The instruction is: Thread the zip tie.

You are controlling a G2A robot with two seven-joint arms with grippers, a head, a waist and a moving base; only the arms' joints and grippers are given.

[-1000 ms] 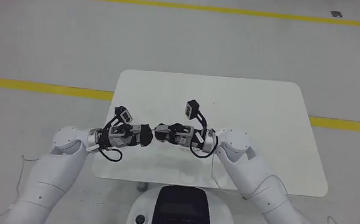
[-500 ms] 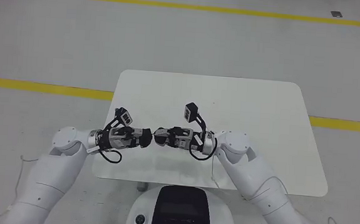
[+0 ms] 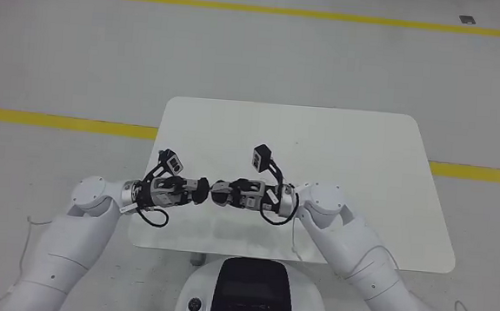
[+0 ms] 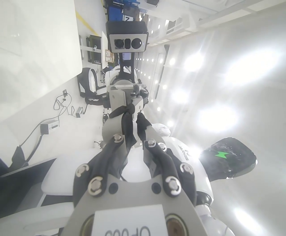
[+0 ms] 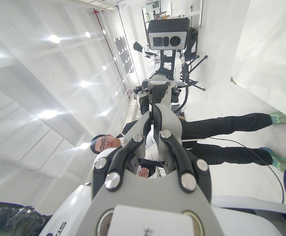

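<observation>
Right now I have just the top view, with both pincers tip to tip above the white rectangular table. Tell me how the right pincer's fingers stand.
Observer: In its wrist view the right pincer has its grey fingers pressed nearly together, only a dark slit between them.
Operator: Now report the left one.
Observer: The left pincer's black-covered fingers converge at their tips, right against the right pincer's grey fingertips.
Operator: Find me the zip tie.
Observer: A thin black strip, probably the plastic zip tie, slants across the right pincer's grey finger where the tips meet; whether it is threaded, I cannot tell.
</observation>
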